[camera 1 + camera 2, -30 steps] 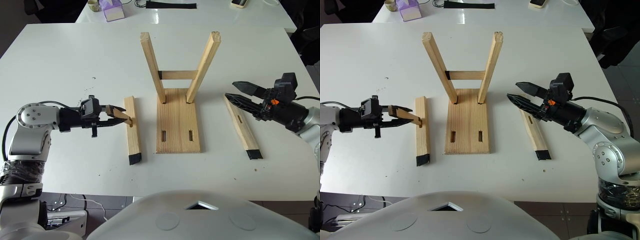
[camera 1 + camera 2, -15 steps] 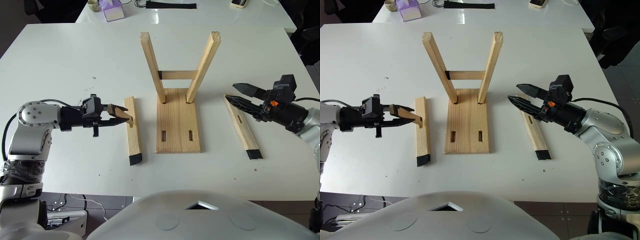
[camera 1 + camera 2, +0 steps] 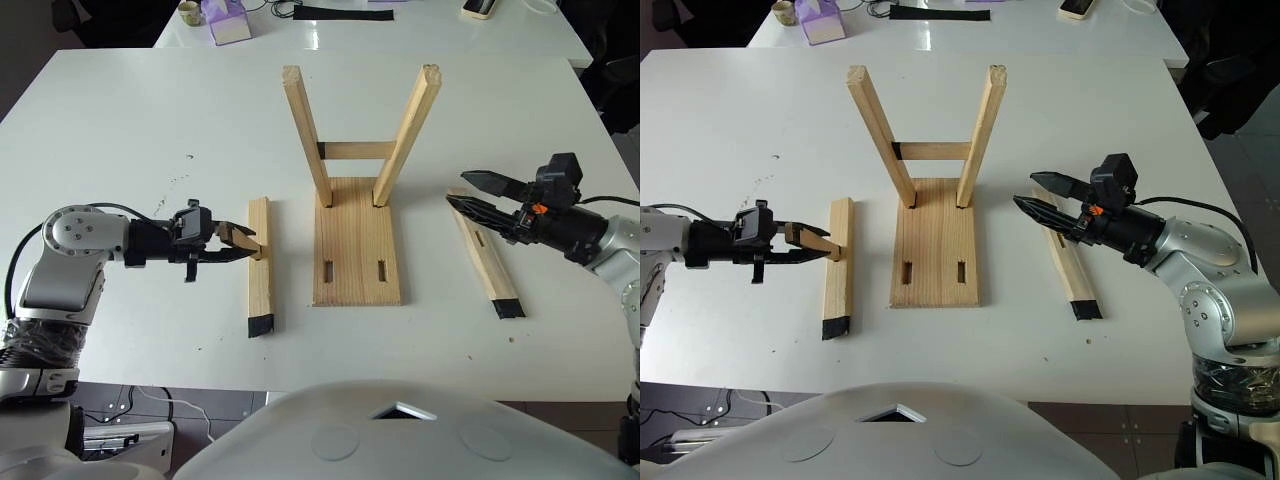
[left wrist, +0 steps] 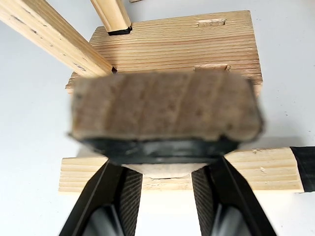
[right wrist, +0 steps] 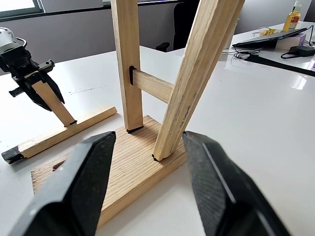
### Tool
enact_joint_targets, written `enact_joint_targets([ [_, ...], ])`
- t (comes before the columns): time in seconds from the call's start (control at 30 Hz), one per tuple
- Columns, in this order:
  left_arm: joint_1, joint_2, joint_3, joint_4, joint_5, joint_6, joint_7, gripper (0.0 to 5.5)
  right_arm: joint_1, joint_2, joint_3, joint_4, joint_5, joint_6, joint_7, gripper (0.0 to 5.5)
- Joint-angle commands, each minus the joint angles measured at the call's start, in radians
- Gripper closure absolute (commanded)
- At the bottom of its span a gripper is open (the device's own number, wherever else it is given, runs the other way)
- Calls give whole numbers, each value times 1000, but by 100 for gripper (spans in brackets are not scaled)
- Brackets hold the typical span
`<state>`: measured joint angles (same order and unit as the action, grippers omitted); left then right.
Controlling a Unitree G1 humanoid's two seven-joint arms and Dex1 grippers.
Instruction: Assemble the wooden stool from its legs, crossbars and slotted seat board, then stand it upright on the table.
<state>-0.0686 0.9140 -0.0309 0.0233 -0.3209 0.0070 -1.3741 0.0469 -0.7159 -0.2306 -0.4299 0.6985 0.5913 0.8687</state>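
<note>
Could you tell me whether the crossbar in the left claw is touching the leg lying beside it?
Touching. In the right wrist view the crossbar meets the leg at its slot, with no gap.

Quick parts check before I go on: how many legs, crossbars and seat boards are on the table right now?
Legs: 4, two standing in the board, two lying loose
Crossbars: 2, one fitted, one in the left pincer
Seat board: 1
Total: 7
</note>
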Motion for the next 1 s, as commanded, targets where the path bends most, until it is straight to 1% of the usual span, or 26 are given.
enact_joint_targets([
  [0.03, 13, -22, -63, 43, -5, 169, 0, 419, -38, -24, 36, 22, -40, -19, 17, 300],
  [0.23, 14, -63, -87, 75, -13, 210, 28, 419, -65, -26, 65, 51, -72, -29, 36, 300],
  [0.47, 66, -37, -135, 32, 39, 127, 32, 419, -48, -21, 76, 43, -88, -39, 38, 300],
  [0.87, 57, -58, -104, 66, 0, 133, 77, 419, -37, -26, 90, 48, -129, -64, 44, 300],
  [1.0, 78, -70, -93, 61, -15, 99, 89, 419, -43, -30, 88, 50, -131, -62, 49, 300],
])
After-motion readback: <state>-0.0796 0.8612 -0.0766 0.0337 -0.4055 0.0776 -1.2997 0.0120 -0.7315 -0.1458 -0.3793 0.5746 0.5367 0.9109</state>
